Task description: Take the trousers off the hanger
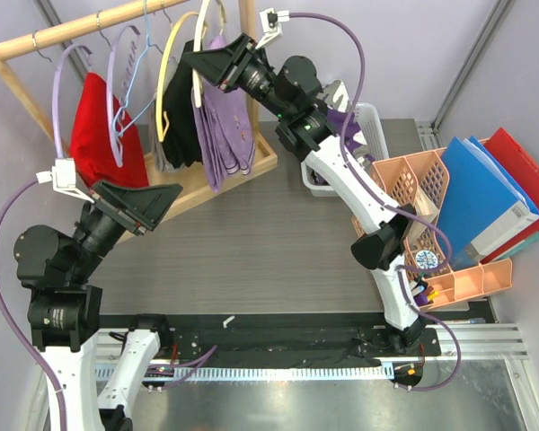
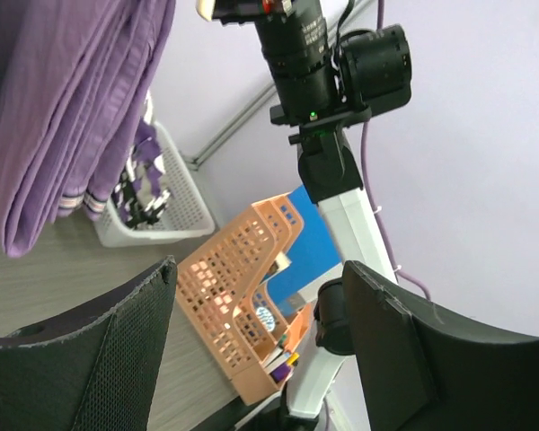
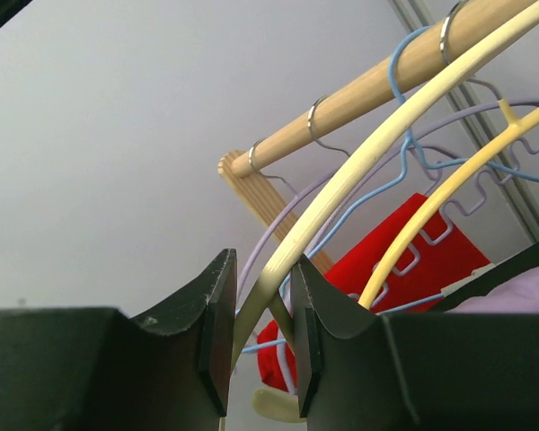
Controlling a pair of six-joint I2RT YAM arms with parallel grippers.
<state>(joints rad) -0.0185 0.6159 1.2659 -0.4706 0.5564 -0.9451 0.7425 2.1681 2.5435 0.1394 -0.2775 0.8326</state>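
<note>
Top view is no help for my right claw [image 1: 194,63]: its dark fingers melt into the black garment [image 1: 184,117] behind, so I can't pick out the tips. My arm also covers the top of the lilac trousers [image 1: 226,144] and part of the camouflage trousers [image 1: 344,119] in the white basket [image 1: 316,182]. From my right wrist, the cream hanger [image 3: 341,186] pinched in the claw gets hidden behind the fingers [image 3: 217,332], and the lilac pair is just a blurry sliver at the right edge. The left wrist view chops that pair off at the top and left. Buttons? Way too small to see.
</note>
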